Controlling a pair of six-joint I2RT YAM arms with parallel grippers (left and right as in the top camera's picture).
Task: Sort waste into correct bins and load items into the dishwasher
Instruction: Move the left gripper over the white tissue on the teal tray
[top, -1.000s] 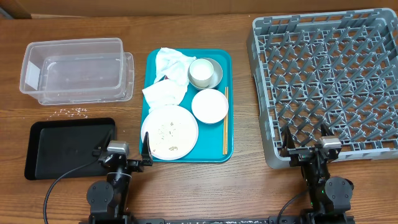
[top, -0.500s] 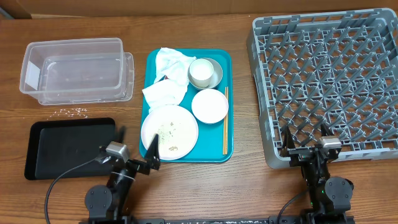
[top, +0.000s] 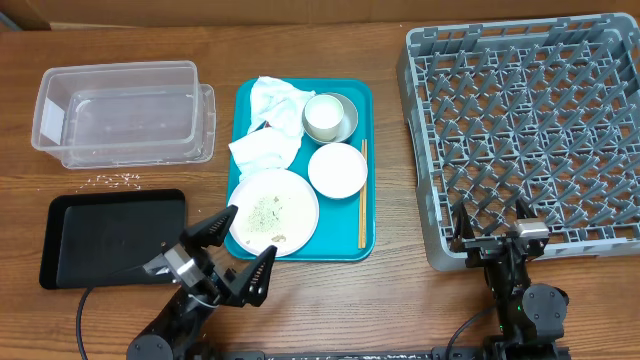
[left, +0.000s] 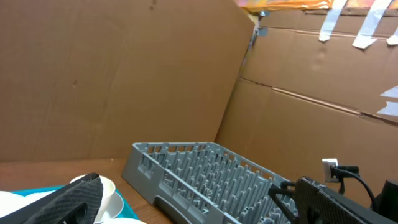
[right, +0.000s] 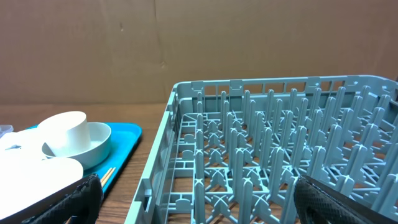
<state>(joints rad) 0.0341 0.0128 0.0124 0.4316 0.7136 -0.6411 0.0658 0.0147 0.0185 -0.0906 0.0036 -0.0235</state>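
The dish rack (top: 525, 120) occupies the table (top: 400, 290) at right. The teal tray (top: 366, 170) at centre carries the plate (top: 280, 200) and the chopsticks (top: 362, 195). My left end effector (top: 252, 231) spreads wide at the plate's near edge. My right end effector (top: 490, 232) spreads wide, empty, at the rack's near wall.

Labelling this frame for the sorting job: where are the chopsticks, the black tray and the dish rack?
chopsticks (top: 362, 195): overhead view, middle of sticks
black tray (top: 100, 235): overhead view, bare floor
dish rack (top: 520, 130): overhead view, peg grid
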